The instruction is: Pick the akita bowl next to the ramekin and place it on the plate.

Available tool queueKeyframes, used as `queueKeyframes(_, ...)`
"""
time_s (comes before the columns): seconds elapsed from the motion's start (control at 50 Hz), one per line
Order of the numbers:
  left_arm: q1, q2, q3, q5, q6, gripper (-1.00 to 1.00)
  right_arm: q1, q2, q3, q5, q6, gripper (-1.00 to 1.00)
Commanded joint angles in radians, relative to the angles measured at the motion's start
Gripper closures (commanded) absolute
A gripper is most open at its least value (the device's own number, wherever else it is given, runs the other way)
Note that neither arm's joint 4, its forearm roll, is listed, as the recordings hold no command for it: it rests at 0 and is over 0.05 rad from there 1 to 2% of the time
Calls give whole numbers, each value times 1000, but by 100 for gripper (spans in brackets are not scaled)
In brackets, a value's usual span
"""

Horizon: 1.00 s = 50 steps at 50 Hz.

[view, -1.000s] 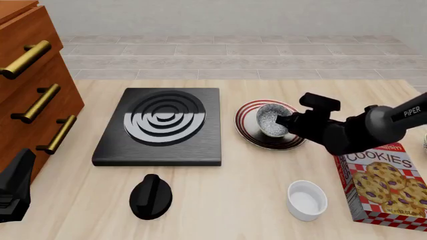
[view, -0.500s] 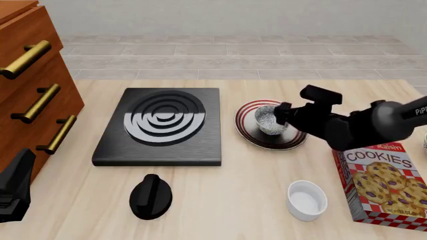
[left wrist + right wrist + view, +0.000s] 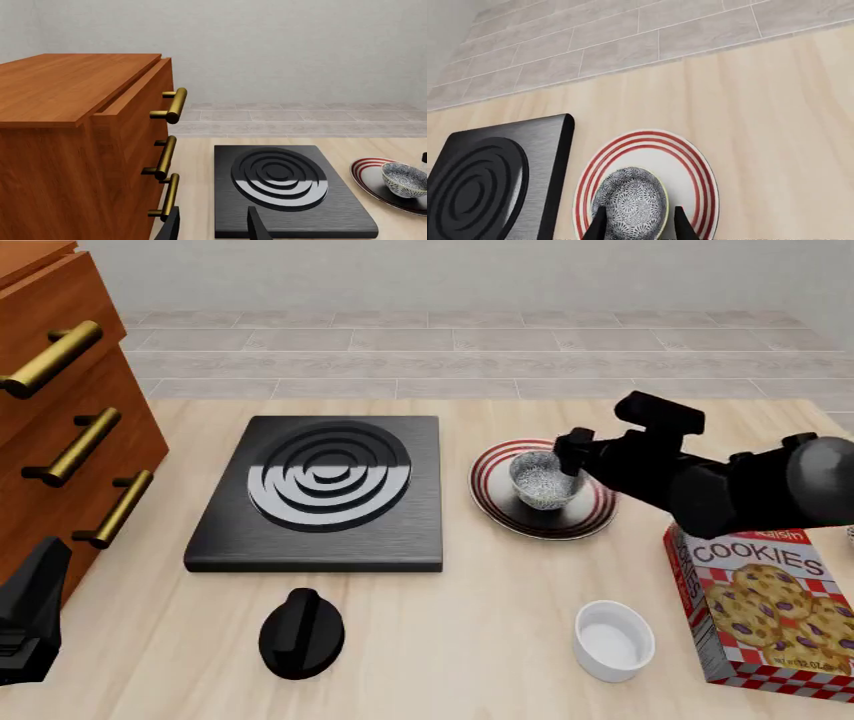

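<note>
Right gripper (image 3: 571, 455), fingers parted and holding nothing, hangs just above the plate (image 3: 497, 468), apparently having released its load. Akita bowl (image 3: 539, 481) sits upright near the plate's centre; ramekin (image 3: 613, 640) stands well apart, nearer the camera.

Akita bowl (image 3: 541, 482) on plate (image 3: 502, 506), ramekin (image 3: 613, 640) nearer, stove (image 3: 327, 490) left.

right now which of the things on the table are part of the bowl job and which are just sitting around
Part of the job:
- akita bowl, sitting on the plate
- plate
- ramekin, the landmark
- right gripper, fingers either side of the bowl

Just lying about:
- stove burner
- black knob
- cookie box
- wooden drawer cabinet
- left gripper, idle
</note>
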Motion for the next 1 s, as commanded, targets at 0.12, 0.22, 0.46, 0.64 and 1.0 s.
queueKeyframes(0.12,0,0,0,0,0,-100,1,-84,-6,62,-2,-100)
queueKeyframes(0.22,0,0,0,0,0,-100,3,-109,-8,81,-1,-100)
queueKeyframes(0.46,0,0,0,0,0,-100,3,-153,1,103,-1,-100)
queueKeyframes(0.64,0,0,0,0,0,-100,4,-191,25,107,2,-100)
queueKeyframes(1.0,0,0,0,0,0,-100,-6,-279,70,131,12,-100)
